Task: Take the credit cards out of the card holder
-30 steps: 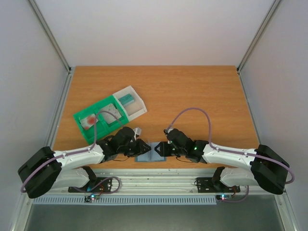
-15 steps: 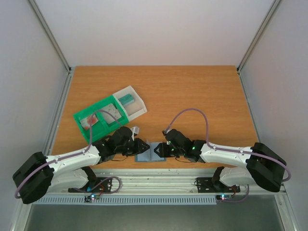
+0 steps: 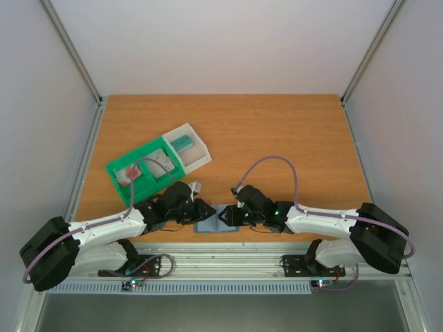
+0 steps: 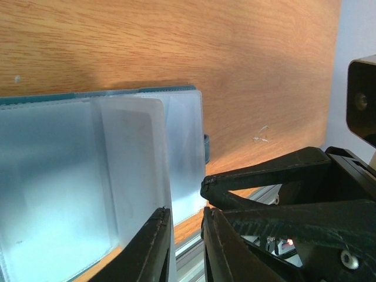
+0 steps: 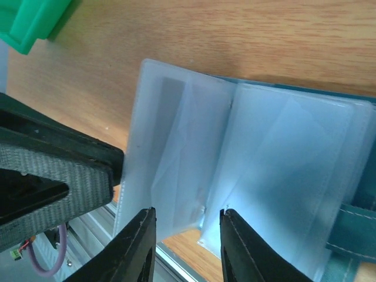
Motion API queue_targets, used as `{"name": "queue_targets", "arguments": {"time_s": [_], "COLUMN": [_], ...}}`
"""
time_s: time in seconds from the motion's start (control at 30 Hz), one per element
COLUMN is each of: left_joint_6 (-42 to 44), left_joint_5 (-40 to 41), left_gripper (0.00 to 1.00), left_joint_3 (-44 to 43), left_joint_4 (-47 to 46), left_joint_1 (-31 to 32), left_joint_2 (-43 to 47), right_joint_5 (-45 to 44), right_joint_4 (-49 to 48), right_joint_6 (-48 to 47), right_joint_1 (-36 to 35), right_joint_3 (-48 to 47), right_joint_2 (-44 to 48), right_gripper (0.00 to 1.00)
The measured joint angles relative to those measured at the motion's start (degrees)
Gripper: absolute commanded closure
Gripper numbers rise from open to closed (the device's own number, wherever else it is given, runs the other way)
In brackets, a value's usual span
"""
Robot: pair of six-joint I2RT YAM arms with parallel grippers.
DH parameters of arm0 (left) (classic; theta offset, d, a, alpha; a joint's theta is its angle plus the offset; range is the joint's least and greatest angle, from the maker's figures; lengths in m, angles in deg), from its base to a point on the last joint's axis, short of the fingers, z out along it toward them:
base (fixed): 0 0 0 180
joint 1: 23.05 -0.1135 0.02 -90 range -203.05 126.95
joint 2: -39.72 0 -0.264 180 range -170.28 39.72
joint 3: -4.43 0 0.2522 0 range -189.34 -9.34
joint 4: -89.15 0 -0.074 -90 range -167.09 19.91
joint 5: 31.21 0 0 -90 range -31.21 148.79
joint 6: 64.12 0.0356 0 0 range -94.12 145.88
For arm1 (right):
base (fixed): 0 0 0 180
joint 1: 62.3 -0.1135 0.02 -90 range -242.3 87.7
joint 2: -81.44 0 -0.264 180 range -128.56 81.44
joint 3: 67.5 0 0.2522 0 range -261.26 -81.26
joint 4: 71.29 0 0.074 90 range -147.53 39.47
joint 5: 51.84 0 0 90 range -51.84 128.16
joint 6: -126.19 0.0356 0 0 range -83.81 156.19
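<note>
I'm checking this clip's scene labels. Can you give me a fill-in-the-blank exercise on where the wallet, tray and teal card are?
1. The wallet lies open at the ___ edge of the table, between the left gripper and the right gripper.
2. The tray is part clear plastic and part ___ plastic.
3. The teal card lies in the tray's ___ compartment.
4. The tray sits on the ___ arm's side.

Missing words: near; green; clear; left.

table (image 3: pixel 277 138): orange-brown wood grain
tray (image 3: pixel 135 153): half green, half clear plastic, lying at an angle on the table's left part
teal card (image 3: pixel 182 143): inside the tray's clear compartment
rail (image 3: pixel 228 257): metal, along the table's near edge
walls (image 3: pixel 221 41): plain white
</note>
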Motion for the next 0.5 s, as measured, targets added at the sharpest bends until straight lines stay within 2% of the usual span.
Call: {"name": "queue_targets", "arguments": {"time_s": [0.07, 0.5], "left_joint_6": [0.0, -0.2], "left_joint_5": [0.0, -0.4], "left_gripper": [0.83, 0.83], "left_joint_3": [0.0, -0.2], "left_joint_4": [0.0, -0.9], "left_joint_1": [0.0, 0.3], "left_joint_2": [0.0, -1.2], "right_joint_5": [0.5, 2.6], "right_joint_4": [-1.0, -5.5], "right_joint_6": [0.2, 1.6], "right_joint_1": [0.0, -1.8], "right_joint_3": [0.2, 1.6], "right_joint_2": [0.0, 0.0], "right_gripper": [0.61, 0.51]}}
